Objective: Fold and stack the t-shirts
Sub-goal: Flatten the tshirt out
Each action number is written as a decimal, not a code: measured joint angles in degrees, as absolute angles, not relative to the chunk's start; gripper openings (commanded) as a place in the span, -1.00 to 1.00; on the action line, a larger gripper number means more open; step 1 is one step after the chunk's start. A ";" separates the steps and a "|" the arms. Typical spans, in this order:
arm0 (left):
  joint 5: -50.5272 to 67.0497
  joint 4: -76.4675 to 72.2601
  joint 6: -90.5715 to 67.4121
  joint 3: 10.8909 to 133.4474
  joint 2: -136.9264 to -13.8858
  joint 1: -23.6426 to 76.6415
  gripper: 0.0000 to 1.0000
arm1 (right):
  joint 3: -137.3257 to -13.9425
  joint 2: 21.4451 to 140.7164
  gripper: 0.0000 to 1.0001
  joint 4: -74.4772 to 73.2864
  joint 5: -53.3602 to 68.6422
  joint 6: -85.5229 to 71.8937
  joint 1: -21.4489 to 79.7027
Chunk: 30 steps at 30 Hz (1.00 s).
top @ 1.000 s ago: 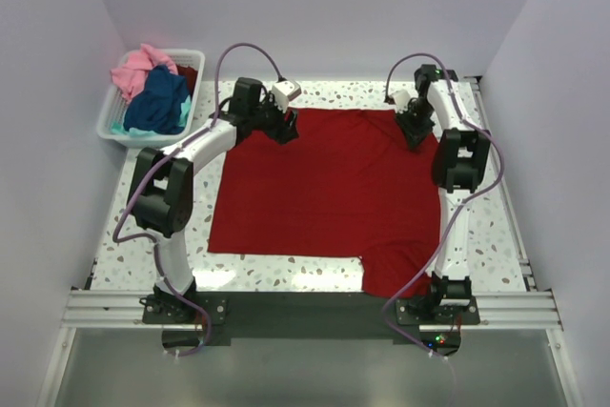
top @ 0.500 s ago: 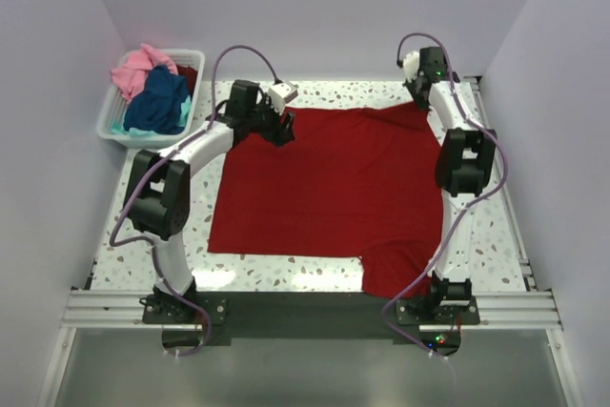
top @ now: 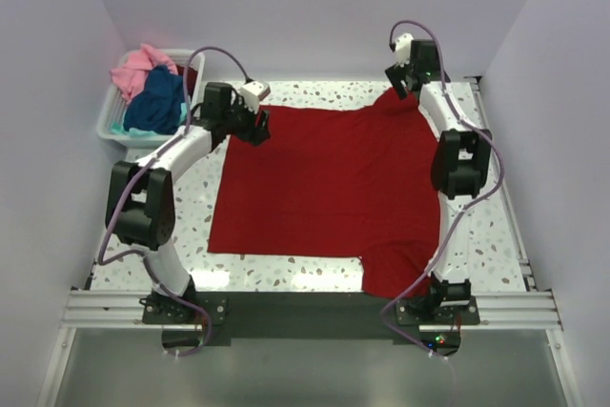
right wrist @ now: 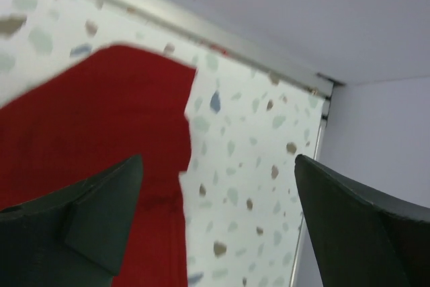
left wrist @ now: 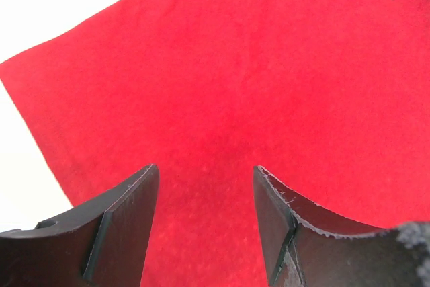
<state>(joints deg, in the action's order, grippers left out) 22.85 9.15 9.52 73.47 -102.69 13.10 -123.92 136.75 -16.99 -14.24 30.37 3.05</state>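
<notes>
A large deep red t-shirt [top: 329,188] lies spread flat on the speckled table. My left gripper [top: 259,126] is at its far left corner. In the left wrist view that gripper [left wrist: 205,169] is open, its fingers apart with flat red cloth [left wrist: 269,65] showing between them. My right gripper [top: 396,78] hangs above the shirt's far right sleeve. In the right wrist view it [right wrist: 218,159] is wide open and empty, with the sleeve edge [right wrist: 101,112] below its left finger. Pink [top: 133,69], navy [top: 160,102] and teal [top: 132,129] t-shirts are piled in the basket.
A white slatted basket [top: 108,129] stands at the far left corner of the table. White walls close in the back and both sides. A metal rail [right wrist: 201,31] runs along the table's far edge. The shirt's near right corner hangs over the front edge [top: 391,278].
My left gripper has moved left and the shirt's far left corner stayed where it was. My right gripper travelled to the far right corner, let go of the sleeve and opened wide.
</notes>
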 measured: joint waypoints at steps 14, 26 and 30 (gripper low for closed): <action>29.87 37.26 38.24 64.62 -89.76 11.27 0.23 | -93.41 103.09 0.97 -63.02 7.18 44.58 -1.98; 27.99 55.31 66.96 44.53 -68.53 11.27 0.18 | -58.41 78.24 0.50 -75.16 6.52 58.43 2.44; 25.19 51.31 63.77 41.74 -69.45 11.27 0.18 | -52.75 82.30 0.43 -68.71 3.42 55.79 3.31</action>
